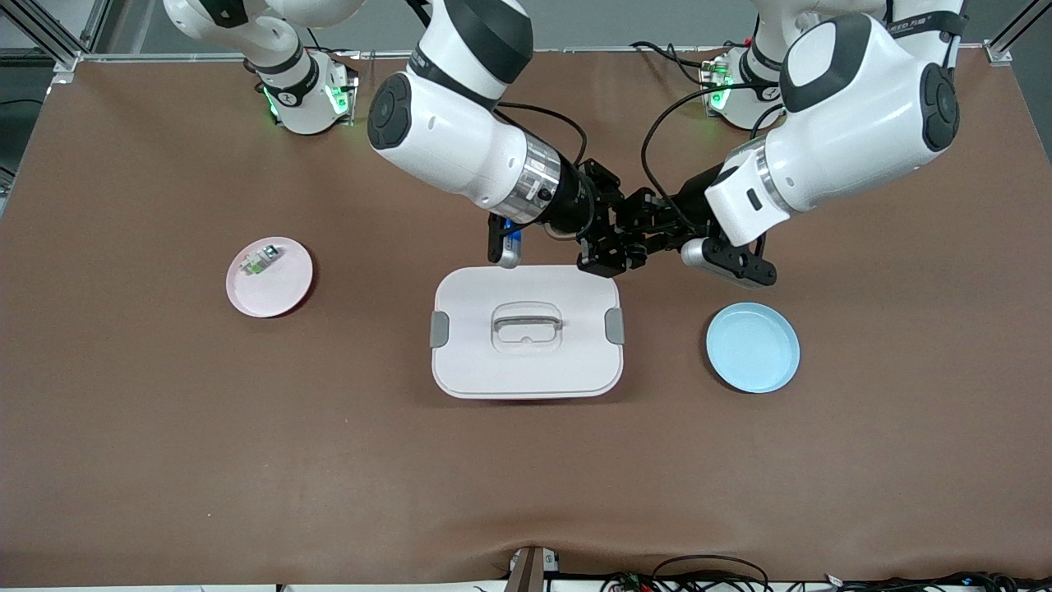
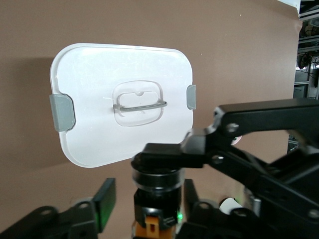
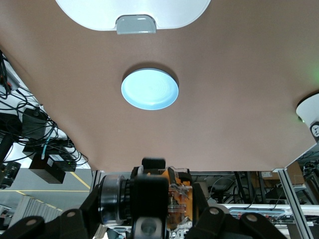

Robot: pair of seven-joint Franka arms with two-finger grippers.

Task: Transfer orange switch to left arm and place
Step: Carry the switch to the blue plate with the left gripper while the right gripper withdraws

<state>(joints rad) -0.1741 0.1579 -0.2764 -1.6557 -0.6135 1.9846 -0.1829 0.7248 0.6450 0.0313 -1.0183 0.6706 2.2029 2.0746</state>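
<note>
Right gripper [image 1: 606,247] and left gripper [image 1: 637,238] meet over the box's [image 1: 526,362] edge toward the bases.
Orange switch [image 2: 155,199] sits pinched between right fingers [image 2: 159,155]; left fingers [image 2: 104,199] spread beside it. Switch hidden in front view, cap cropped.

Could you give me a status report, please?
Right gripper shut on orange switch. Left gripper open around it. Both over box edge.

Orange switch [image 2: 155,219] (cap hidden, cropped)
</note>
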